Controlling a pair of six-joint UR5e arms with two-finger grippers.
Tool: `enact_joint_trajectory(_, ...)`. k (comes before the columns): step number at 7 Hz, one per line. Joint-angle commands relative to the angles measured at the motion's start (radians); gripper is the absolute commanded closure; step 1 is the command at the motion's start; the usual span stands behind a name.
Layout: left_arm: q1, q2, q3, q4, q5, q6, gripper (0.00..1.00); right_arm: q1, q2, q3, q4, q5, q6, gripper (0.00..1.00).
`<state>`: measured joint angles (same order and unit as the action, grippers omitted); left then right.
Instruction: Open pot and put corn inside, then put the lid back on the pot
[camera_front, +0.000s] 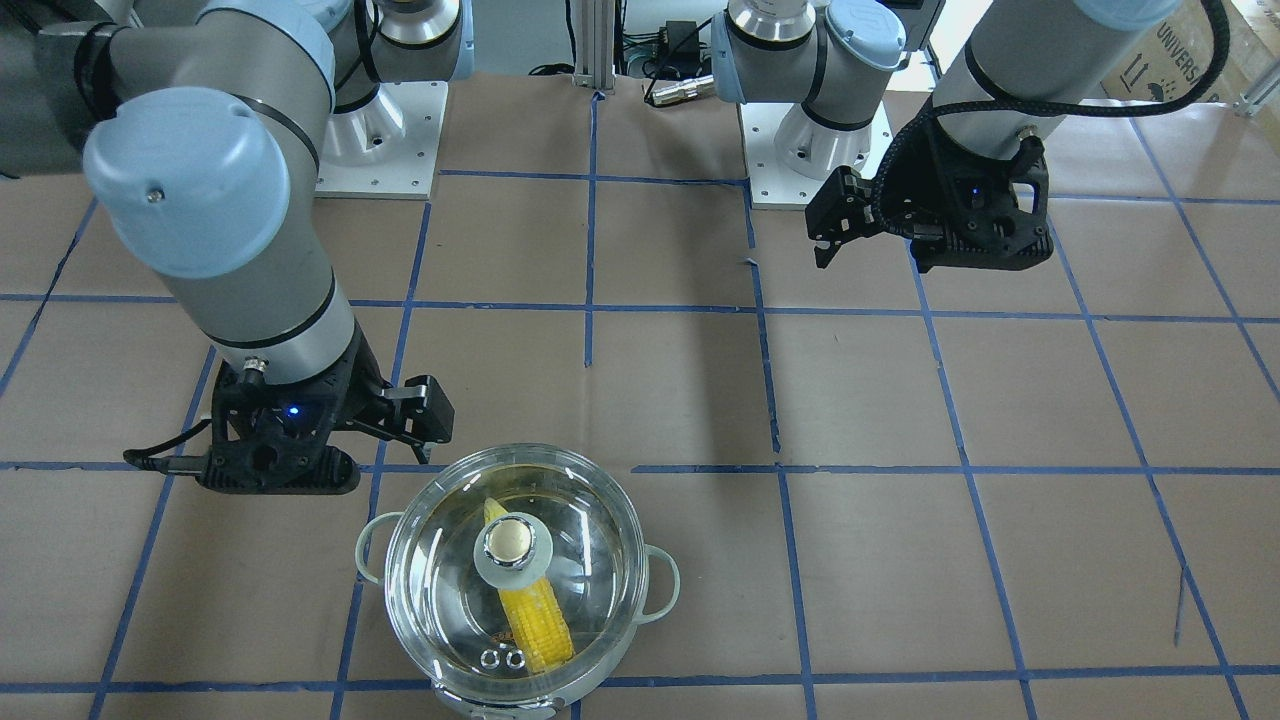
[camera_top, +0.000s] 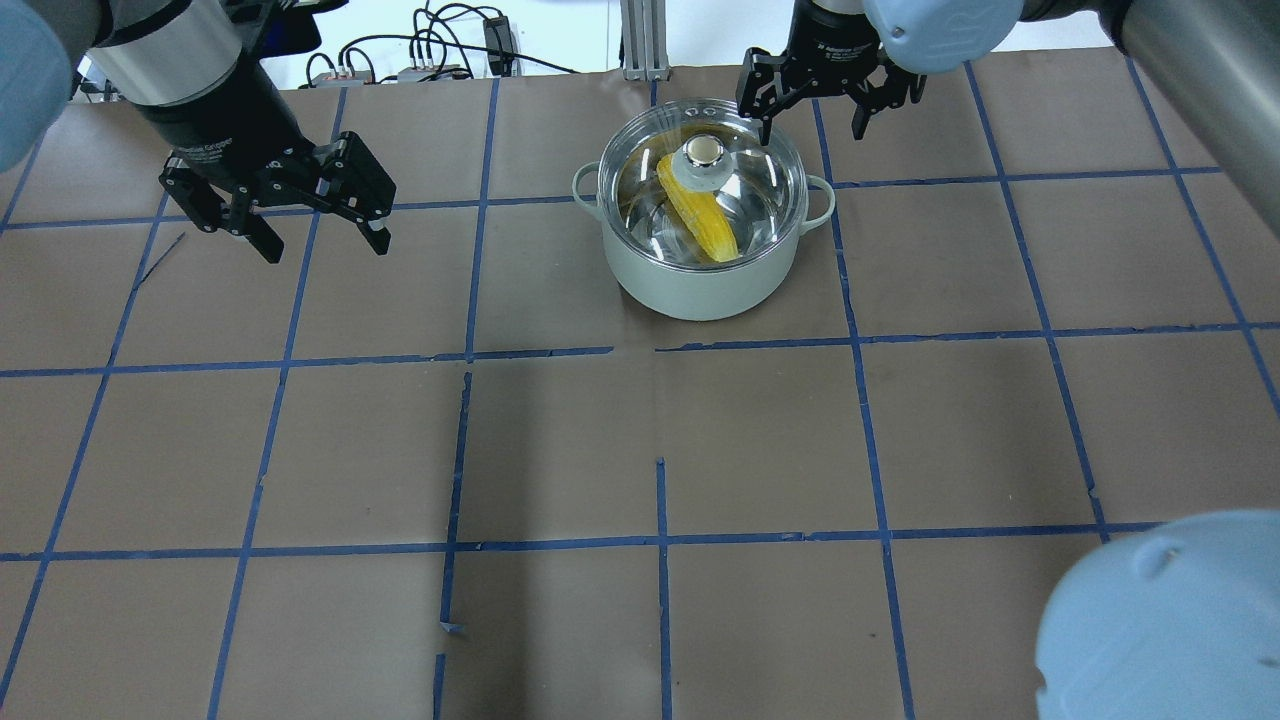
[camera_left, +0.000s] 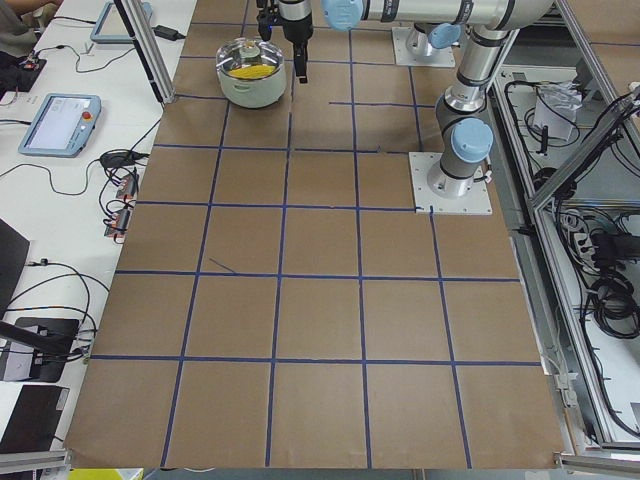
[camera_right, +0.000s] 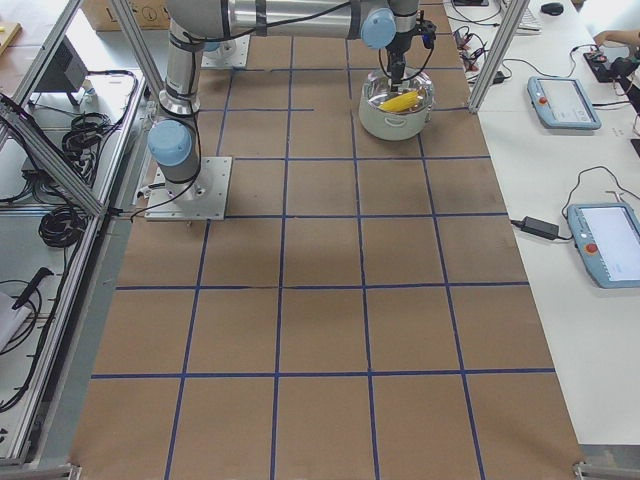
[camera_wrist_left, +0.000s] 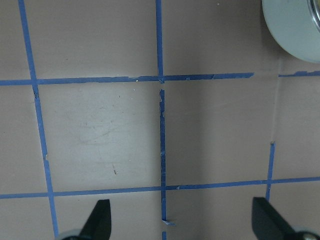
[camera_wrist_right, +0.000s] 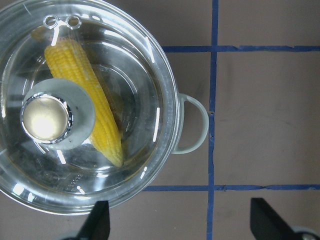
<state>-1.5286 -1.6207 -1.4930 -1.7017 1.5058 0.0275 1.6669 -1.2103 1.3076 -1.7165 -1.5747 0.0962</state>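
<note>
The pot (camera_top: 690, 288) stands at the far middle of the table, with the glass lid (camera_top: 762, 195) seated on it. The corn (camera_top: 706, 226) lies inside, under the lid's knob (camera_top: 704, 152). My right gripper (camera_top: 812, 126) is open and empty, just beyond the pot's far right rim and apart from the lid. In its wrist view the lid (camera_wrist_right: 132, 70), corn (camera_wrist_right: 97, 120) and one pot handle (camera_wrist_right: 197, 125) show in front of the open right gripper (camera_wrist_right: 181, 222). My left gripper (camera_top: 325, 245) is open and empty, far left of the pot.
Brown paper with a blue tape grid covers the table (camera_top: 660, 450). The arm bases (camera_front: 810, 150) stand at the robot's side. The left wrist view shows bare paper and the pot's wall (camera_wrist_left: 295, 30) at its top right corner.
</note>
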Motion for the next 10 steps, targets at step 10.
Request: enact_joint_trajectory(10, -0.005, -0.013, 0.0, 0.022, -0.006, -0.003, 0.0, -0.121, -0.115, 0.044, 0.156, 0.01, -0.099, 0.0)
